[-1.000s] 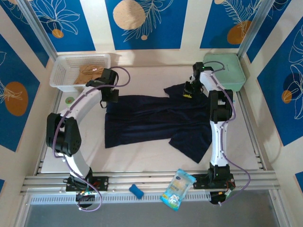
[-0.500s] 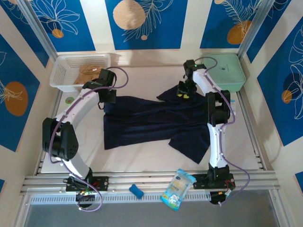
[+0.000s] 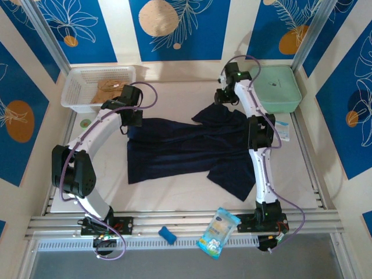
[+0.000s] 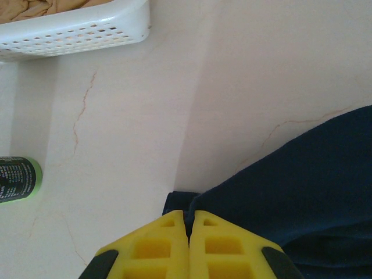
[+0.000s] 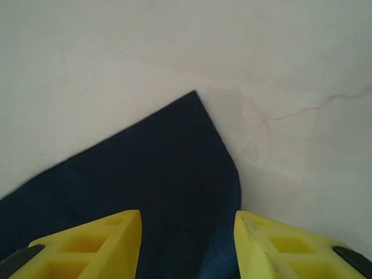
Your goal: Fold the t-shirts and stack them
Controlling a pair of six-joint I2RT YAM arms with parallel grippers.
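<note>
Navy t-shirt (image 3: pixel 186 148) lies spread out at centre of table (image 3: pixel 174 195). L gripper (image 4: pixel 187 216): fingers pressed together on shirt's far-left corner. R gripper (image 5: pixel 187 224): fingers spread wide, hovering over pointed tip of shirt's far-right part. Tan t-shirt (image 3: pixel 110 90) sits crumpled in white basket (image 3: pixel 74 93), far-left corner of table.

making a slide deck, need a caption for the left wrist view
Left tool shut at the navy t-shirt corner, white basket beyond on the pale table.

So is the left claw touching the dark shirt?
Touching. The left wrist view shows the shut left claw pinching a corner of the navy t-shirt.
</note>
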